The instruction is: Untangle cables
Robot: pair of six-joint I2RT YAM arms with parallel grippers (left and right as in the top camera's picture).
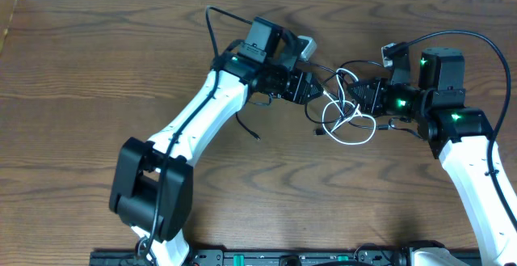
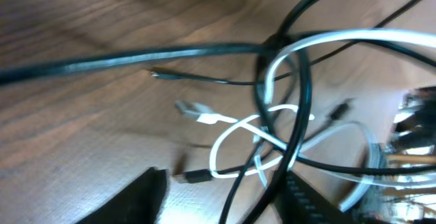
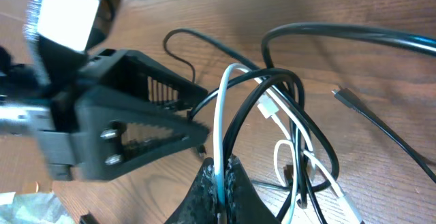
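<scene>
Between the left fingers: the left gripper is half open and pinches nothing. Black strands just pass through the gap.
Left risk: if it closes here it may take several strands at once. It could also take the thick arm wire beside them, which would lock the knot.
Just ahead of both fingertips: the tangle hangs above the table between the two grippers. The white cable is looped and crossed by the black cable.
Knot risk: black wraps round white at several crossings, so a straight pull probably tightens it instead of freeing it.
White plug: lies loose, left of the crossings. It could catch in a loop if dragged through.
In the right fingers: the right gripper is clamped on the white cable. I can't tell whether a black strand is caught in there too.
Right risk: with nothing anchoring black, a pull on white likely drags the whole bundle. The thin cord could also slip out of the pads.
Right of the right fingers: a black plug end lies free, apart from the knot, and could snag on the arm.
</scene>
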